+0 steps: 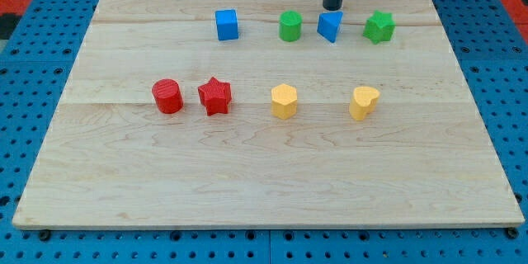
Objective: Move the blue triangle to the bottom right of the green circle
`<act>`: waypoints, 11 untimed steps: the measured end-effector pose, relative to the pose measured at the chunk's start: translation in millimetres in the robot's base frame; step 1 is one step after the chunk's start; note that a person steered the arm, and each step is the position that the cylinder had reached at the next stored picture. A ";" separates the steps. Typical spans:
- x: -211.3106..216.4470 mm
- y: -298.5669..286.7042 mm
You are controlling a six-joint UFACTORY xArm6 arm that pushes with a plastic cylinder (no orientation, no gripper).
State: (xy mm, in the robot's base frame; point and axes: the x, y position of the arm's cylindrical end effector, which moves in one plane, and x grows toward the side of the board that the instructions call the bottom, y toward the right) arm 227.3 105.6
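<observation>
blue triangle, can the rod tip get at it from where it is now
Probably yes. My tip sits just above the blue triangle toward the view's top, with nothing between them. The green circle and green star flank it only sideways.

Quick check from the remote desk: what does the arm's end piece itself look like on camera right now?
Only the rod shows: a straight, smooth, dark cylinder, near black with a faint grey sheen, entering from the view's top. My tip is blunt and flat-ended. No cables, markings or labels are visible; the rest of the arm is out of frame.

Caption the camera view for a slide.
My tip sits just above the blue triangle, between green circle and green star.
</observation>
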 end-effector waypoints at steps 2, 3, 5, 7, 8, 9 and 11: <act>-10.6 -45.6; 19.4 -2.7; 44.1 8.8; 98.7 8.9; 135.3 31.5; 133.4 1.2; 103.5 -17.9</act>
